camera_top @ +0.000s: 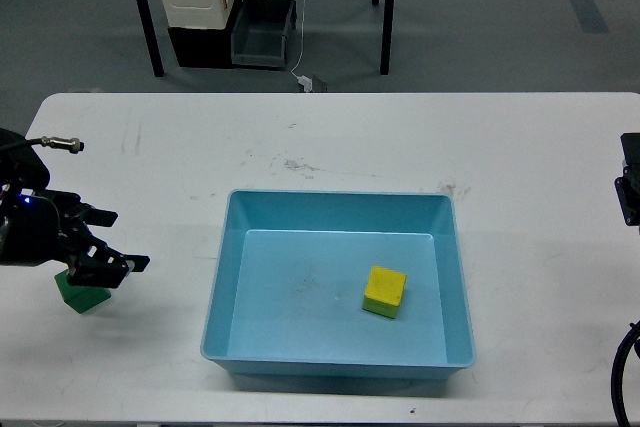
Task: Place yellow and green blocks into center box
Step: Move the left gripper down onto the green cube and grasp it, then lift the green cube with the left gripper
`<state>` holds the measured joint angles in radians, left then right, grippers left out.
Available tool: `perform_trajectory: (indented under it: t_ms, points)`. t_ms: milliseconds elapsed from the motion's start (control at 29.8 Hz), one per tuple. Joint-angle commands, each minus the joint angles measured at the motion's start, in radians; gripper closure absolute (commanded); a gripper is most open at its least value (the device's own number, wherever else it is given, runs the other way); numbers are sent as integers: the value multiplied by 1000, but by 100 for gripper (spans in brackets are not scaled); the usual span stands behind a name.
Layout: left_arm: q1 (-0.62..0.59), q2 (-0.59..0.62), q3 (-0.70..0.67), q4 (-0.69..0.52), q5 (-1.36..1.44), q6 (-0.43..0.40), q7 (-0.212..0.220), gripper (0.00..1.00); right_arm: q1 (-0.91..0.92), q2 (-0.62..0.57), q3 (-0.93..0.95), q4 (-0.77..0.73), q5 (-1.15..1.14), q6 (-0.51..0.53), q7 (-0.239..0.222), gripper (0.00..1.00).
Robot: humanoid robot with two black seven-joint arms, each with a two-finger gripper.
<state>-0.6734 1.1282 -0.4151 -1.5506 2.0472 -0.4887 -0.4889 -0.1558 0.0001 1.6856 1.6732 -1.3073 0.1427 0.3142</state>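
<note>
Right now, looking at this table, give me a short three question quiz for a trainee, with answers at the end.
1. True or false: the yellow block already lies inside the blue tray.
2. Where is the green block? A) inside the tray, B) on the white table left of the tray, under the left tool, C) on the floor.
3. Fill in: the left tool's fingers are spread ____ above the green block.

Key
1. True; it sits in the tray's right half.
2. B.
3. Open; they have not closed on the block. Only an edge of the right arm shows, so its tool cannot be judged.

head view | high, facing forward-down | table fills lower two thirds of frame
</note>
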Motion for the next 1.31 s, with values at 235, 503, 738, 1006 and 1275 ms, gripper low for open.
perform_trajectory:
  t_ms: [235,503,738,1006,1275]
  points:
    - [-3,-39,101,128,134,0,0,1,-10,0,-1,-3,0,-2,-1,2]
    - [2,-71,117,222,134,0,0,1,-19,0,-7,-4,0,-2,0,2]
    - [0,-76,183,270,134,65,0,14,-21,0,-6,-4,0,-3,0,2]
    - [5,-91,194,303,134,93,0,46,-22,0,-10,-6,0,-15,-1,2]
    - [-11,-87,176,317,131,102,0,68,-25,0,-7,-9,0,-17,-1,2]
